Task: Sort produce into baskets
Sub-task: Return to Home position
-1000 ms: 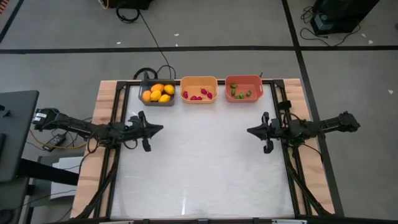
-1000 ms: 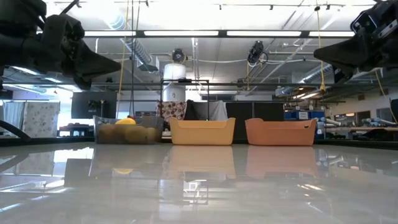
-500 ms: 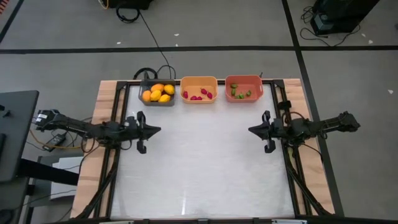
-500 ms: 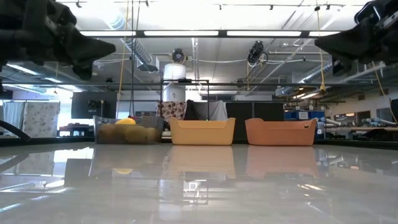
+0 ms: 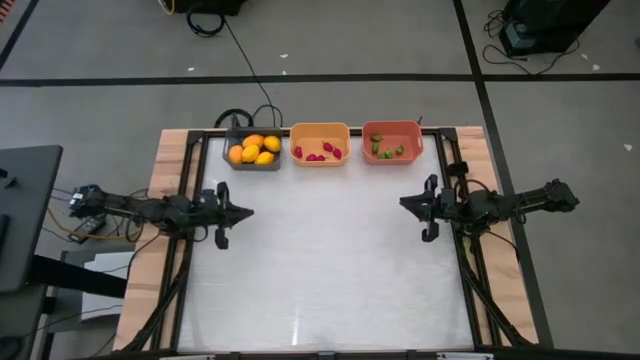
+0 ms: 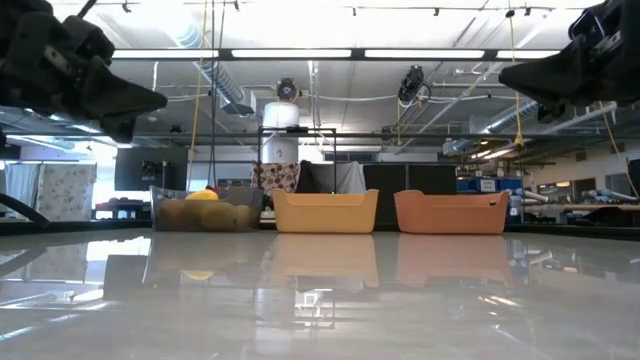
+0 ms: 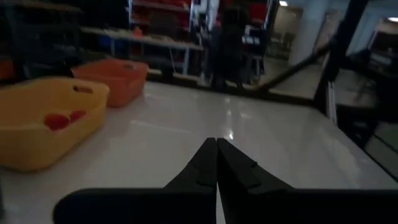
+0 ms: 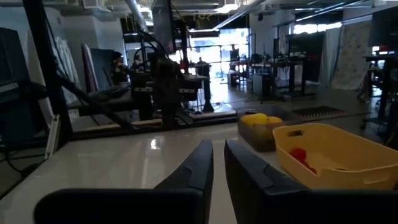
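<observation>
Left gripper point(image 5: 249, 211): raised above the left edge of the worktop point(image 5: 320, 270), pointing toward the middle, well apart from the bins.
Left fingers point(image 7: 200, 167): pressed together along their length, nothing between them.
Dark grey bin point(image 5: 252, 167): leftmost of three in a row along the far edge of the worktop.
Dark grey bin contents: rounded yellow-orange fruits point(image 5: 254, 149), heaped and touching one another.
Orange bin point(image 5: 320, 127): middle of the row, just beside the grey bin.
Orange bin contents: small red pieces point(image 5: 318, 155), loosely grouped on the floor of the bin.
Salmon-red bin point(image 5: 392, 124): rightmost of the row, just beside the orange bin.
Salmon-red bin contents: small green pieces point(image 5: 385, 150), scattered on the floor of the bin.
Worktop surface: white and glossy, reflecting the bins in the low view.
Right gripper point(image 5: 403, 206): raised above the right edge of the worktop, pointing toward the middle, facing the left gripper.
Right fingers point(image 8: 198, 165): narrowly parted, a slim gap showing, nothing held.
</observation>
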Robot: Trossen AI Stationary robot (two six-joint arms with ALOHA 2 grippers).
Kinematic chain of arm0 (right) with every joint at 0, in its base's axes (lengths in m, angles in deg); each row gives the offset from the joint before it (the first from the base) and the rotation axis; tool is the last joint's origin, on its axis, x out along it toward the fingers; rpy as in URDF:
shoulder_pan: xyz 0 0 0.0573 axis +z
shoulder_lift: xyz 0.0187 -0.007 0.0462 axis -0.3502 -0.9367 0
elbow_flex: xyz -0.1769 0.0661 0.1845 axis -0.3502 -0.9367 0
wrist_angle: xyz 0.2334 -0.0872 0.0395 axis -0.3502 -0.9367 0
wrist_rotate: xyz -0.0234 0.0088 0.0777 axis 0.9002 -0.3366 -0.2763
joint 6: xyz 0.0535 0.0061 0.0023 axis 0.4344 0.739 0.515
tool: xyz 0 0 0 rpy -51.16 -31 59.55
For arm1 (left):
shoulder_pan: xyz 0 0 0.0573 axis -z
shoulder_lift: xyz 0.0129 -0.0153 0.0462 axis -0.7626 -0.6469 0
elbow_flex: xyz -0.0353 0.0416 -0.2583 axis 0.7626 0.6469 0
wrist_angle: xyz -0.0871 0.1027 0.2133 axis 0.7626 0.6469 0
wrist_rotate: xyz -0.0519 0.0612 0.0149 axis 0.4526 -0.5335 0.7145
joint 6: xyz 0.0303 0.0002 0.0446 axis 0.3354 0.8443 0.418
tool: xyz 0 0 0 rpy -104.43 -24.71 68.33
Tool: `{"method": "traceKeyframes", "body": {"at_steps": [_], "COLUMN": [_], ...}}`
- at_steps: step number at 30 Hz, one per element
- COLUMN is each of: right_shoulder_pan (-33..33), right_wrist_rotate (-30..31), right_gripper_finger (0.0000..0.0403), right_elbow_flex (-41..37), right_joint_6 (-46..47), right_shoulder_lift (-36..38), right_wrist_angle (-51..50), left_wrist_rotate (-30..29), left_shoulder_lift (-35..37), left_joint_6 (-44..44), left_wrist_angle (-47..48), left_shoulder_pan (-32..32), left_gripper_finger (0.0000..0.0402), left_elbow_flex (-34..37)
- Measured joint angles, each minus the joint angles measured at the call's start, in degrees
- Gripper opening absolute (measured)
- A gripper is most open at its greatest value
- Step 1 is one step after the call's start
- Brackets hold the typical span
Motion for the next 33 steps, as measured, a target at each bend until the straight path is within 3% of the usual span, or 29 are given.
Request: {"method": "traceKeyframes", "body": {"at_steps": [3,7,14,30,33], "right_shoulder_pan": [0.0,0.0,0.0,0.0,0.0], "right_wrist_rotate": [-0.3,-0.36,-0.38,-0.39,-0.39], "right_gripper_finger": [0.0055,0.0054,0.0055,0.0056,0.0055], "right_elbow_flex": [0.0,0.0,0.0,0.0,0.0], "right_joint_6": [0.0,0.0,0.0,0.0,0.01], "right_shoulder_lift": [0.01,0.02,0.0,0.02,0.02], "right_wrist_angle": [0.21,0.23,0.25,0.27,0.27], "left_wrist_rotate": [0.76,1.02,13.19,20.89,20.36], "left_shoulder_lift": [2.78,5.84,8.92,8.85,8.88], "left_joint_6": [1.5,6.17,5.78,6.2,5.59], "left_wrist_angle": [3.52,-0.61,1.76,6.67,3.41], "left_shoulder_pan": [0.0,-0.02,0.01,-0.02,-0.02], "left_gripper_finger": [0.0007,0.0007,0.0007,0.0007,0.0007], "left_elbow_flex": [0.0,0.0,0.0,-1.01,-1.19]}}
